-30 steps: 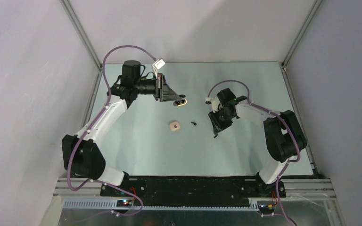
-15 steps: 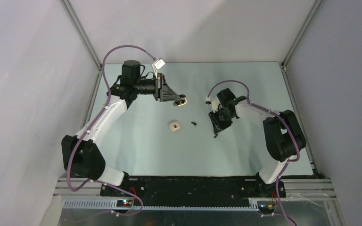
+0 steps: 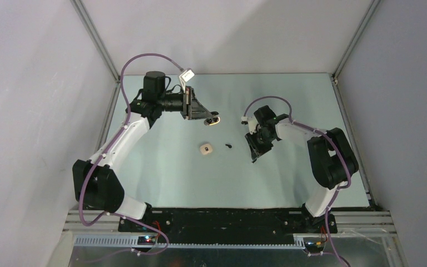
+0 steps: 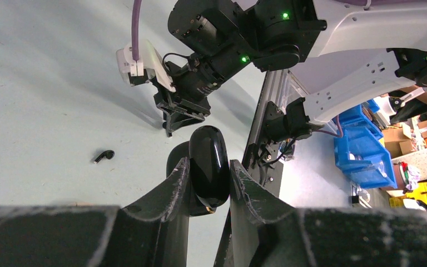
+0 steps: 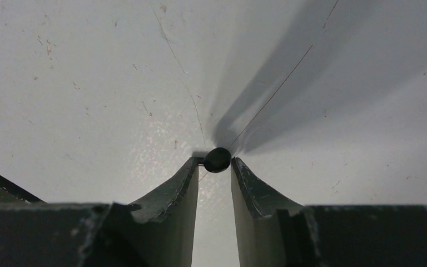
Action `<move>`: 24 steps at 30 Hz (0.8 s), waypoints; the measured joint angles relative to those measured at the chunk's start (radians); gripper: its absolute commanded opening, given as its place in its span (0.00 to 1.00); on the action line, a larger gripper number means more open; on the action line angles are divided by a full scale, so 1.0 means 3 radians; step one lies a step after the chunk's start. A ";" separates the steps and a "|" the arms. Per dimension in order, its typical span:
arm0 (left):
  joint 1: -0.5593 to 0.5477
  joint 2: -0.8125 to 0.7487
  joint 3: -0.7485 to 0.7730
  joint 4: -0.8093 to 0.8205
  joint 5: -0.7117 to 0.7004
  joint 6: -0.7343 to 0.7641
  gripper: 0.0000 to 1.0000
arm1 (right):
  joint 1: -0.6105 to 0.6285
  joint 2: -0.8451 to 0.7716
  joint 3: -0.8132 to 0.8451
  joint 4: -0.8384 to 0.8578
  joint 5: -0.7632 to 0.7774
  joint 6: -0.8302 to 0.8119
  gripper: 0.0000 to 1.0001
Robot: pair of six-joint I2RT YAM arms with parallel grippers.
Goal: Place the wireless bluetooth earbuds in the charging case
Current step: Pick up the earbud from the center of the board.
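Earbud (image 5: pixel 217 159) between fingertips as right gripper (image 5: pixel 214 168) tightens; left gripper (image 4: pixel 209 164) clamps charging case (image 4: pixel 207 143), ready for insertion

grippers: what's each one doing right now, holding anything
left gripper: closed on the black charging case
right gripper: closing on a black earbud

**Spotter:** Your left gripper (image 3: pixel 212 117) hangs over the far middle of the pale green table (image 3: pixel 161 178). A small dark pebble-shaped case (image 3: pixel 216 119) with pale glints sits at its tips.

**Operator:** And the right?

**Spotter:** Your right gripper (image 3: pixel 254 157) points down at the table. Left of it you have a tiny black earbud (image 3: pixel 228 146). Just beyond that lies a small beige rounded case (image 3: pixel 205 148). Both lie apart from either gripper.
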State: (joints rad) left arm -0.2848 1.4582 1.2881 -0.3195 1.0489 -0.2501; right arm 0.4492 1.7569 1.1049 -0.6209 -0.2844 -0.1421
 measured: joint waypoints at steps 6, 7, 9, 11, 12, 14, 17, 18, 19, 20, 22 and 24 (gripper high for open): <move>0.0004 0.0000 0.0000 0.0000 0.0001 0.0000 0.00 | 0.0000 0.0011 0.0000 0.0014 0.0001 0.0001 0.30; 0.0004 0.0000 0.0000 0.0000 0.0001 0.0000 0.00 | 0.0000 0.0017 0.0000 0.0018 0.0001 0.0001 0.29; 0.0009 0.0000 0.0000 0.0000 0.0001 0.0000 0.00 | 0.0000 0.0029 0.0000 0.0018 0.0004 0.0000 0.27; 0.0014 0.0000 0.0000 0.0000 0.0003 0.0000 0.00 | 0.0000 0.0046 0.0000 0.0020 0.0004 0.0003 0.27; 0.0017 0.0000 0.0000 0.0000 0.0001 0.0000 0.00 | 0.0000 0.0047 0.0000 0.0020 0.0001 0.0003 0.27; 0.0020 0.0000 0.0000 0.0000 0.0003 0.0000 0.00 | 0.0000 0.0047 0.0000 0.0020 0.0000 0.0003 0.28; 0.0022 0.0000 0.0000 0.0000 0.0003 0.0000 0.00 | 0.0000 0.0047 0.0000 0.0020 0.0000 0.0001 0.25; 0.0022 0.0000 0.0000 0.0000 0.0004 0.0000 0.00 | 0.0000 0.0047 0.0000 0.0020 0.0001 0.0001 0.24; 0.0022 0.0000 0.0000 0.0000 0.0004 0.0000 0.00 | 0.0000 0.0047 0.0000 0.0020 0.0001 0.0001 0.21; 0.0022 0.0000 0.0000 0.0000 0.0004 0.0000 0.00 | 0.0000 0.0047 0.0000 0.0020 0.0000 -0.0001 0.19; 0.0023 0.0000 0.0000 0.0000 0.0004 0.0000 0.00 | -0.0001 0.0047 0.0000 0.0019 0.0000 0.0003 0.15; 0.0023 0.0000 0.0000 0.0000 0.0004 0.0000 0.00 | 0.0000 0.0047 0.0000 0.0020 -0.0001 -0.0003 0.10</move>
State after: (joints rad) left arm -0.2779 1.4582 1.2881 -0.3195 1.0500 -0.2501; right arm 0.4492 1.7710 1.1049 -0.6147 -0.2848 -0.1429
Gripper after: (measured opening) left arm 0.306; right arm 0.233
